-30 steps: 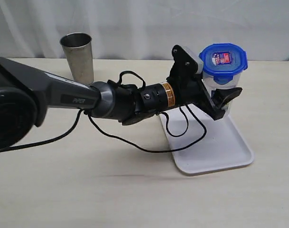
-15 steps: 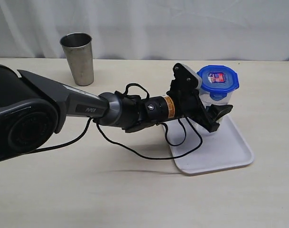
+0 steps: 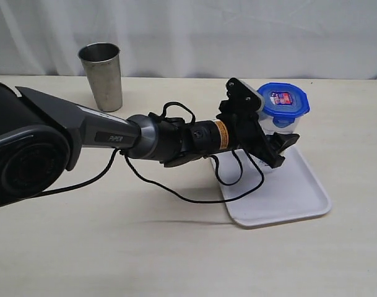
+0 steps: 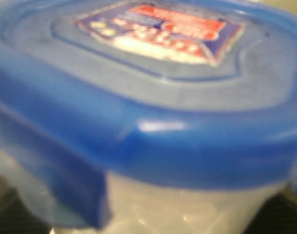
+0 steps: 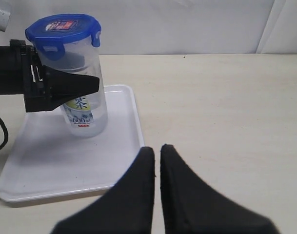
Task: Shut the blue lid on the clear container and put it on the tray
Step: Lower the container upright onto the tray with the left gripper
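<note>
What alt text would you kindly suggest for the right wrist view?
The clear container, blue lid on, stands upright on the white tray, gripped by the left gripper. The shut right gripper fills the foreground over the beige table.

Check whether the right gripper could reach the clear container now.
Likely yes: only bare table and tray lie between them. But the left gripper grips the clear container's middle, crowding any grasp there.

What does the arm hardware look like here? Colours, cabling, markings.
Left arm: dark grey tapered shell with white PIPER lettering, black wrist carrying an orange label band, loose black cable looping below, black-and-grey camera bracket on top, black jaws. Right gripper: only two matte black tapered jaws show.
</note>
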You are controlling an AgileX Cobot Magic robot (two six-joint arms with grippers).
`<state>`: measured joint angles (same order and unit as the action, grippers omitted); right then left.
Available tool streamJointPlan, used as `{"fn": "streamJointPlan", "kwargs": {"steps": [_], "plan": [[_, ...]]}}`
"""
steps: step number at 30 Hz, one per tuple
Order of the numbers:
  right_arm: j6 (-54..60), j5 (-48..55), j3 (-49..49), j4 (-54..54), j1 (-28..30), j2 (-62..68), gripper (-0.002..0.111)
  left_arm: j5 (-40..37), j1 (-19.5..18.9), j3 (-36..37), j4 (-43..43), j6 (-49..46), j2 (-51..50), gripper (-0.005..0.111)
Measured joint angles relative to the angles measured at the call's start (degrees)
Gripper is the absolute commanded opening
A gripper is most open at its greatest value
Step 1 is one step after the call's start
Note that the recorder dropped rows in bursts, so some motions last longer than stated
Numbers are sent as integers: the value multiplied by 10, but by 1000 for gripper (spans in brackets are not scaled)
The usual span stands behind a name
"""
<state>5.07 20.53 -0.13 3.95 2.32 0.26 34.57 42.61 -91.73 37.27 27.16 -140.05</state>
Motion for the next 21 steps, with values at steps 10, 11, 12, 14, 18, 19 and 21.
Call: {"fn": "streamJointPlan", "kwargs": {"steps": [10,11,12,14,18,19,21], "plan": [[0,0,0,0,0,0,5,-5,0,-2,7,29,0,0],[0,0,0,0,0,0,5,-6,0,-3,8,29,0,0],[0,0,0,0,0,0,5,-6,0,-3,12,30,0,2],[0,0,0,0,0,0,5,-6,0,-3,12,30,0,9],[0,0,0,0,0,0,5,-6,0,-3,12,30,0,72],[0,0,0,0,0,0,5,-6,0,-3,12,30,0,87],[0,0,0,0,0,0,5,-17,0,-3,12,32,0,92]]}}
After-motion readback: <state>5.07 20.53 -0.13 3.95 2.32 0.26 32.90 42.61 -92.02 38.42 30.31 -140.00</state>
